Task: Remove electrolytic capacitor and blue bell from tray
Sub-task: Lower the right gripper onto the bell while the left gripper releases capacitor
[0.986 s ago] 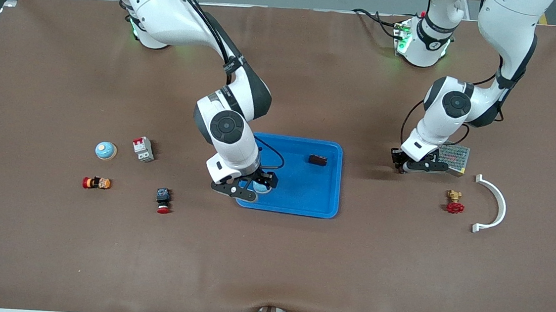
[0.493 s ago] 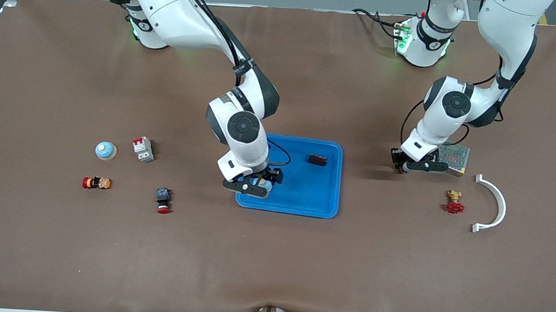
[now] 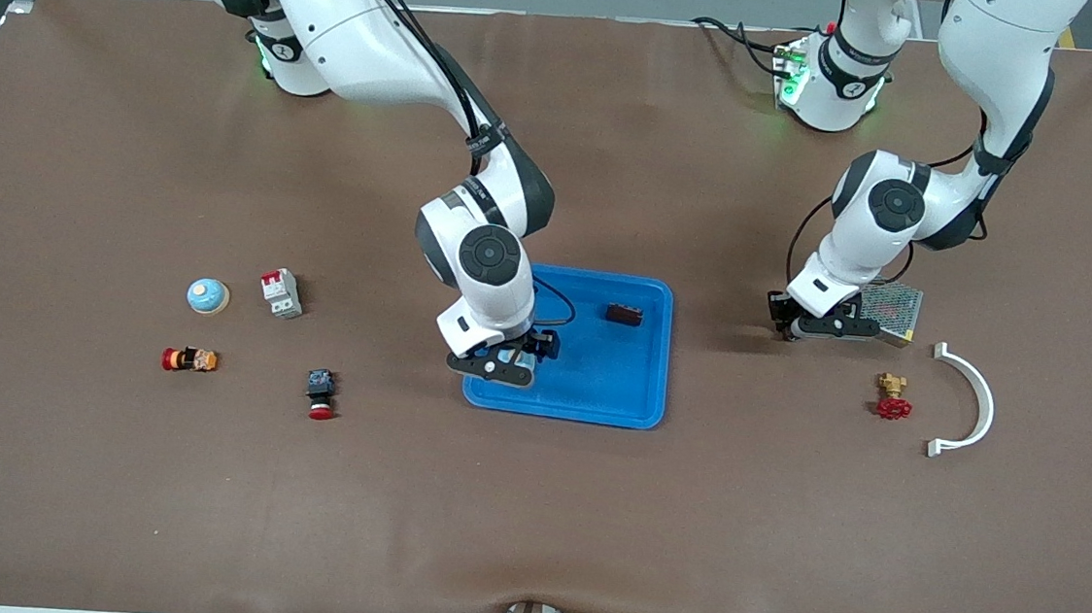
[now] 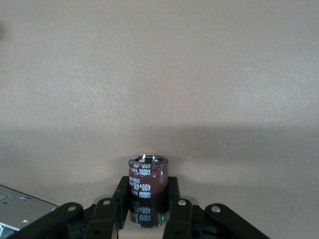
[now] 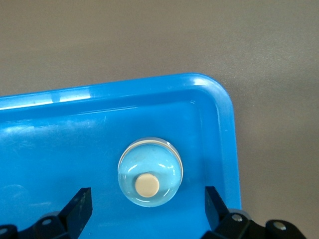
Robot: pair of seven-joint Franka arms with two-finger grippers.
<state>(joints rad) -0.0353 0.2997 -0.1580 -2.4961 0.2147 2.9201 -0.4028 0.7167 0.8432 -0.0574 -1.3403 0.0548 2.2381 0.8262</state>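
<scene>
A light-blue dome bell (image 5: 149,169) with a cream button lies in the blue tray (image 3: 597,403), in the corner nearest the front camera at the right arm's end. My right gripper (image 5: 148,191) is open low over it, one finger on each side and clear of it; it also shows in the front view (image 3: 500,361), covering most of the bell. My left gripper (image 4: 147,199) is shut on a dark maroon capacitor (image 4: 147,174), held on its side just over the bare table; in the front view it (image 3: 786,327) is beside the mesh box.
A small dark-brown part (image 3: 623,314) lies in the tray. A metal mesh box (image 3: 892,309), a red-handled valve (image 3: 892,397) and a white curved bracket (image 3: 972,399) lie toward the left arm's end. A second bell (image 3: 208,295), a breaker (image 3: 281,292), an orange part (image 3: 190,358) and a red button (image 3: 320,394) lie toward the right arm's end.
My right gripper has shifted from the tray's edge in over its corner, toward the left arm's end. The left arm has not moved.
</scene>
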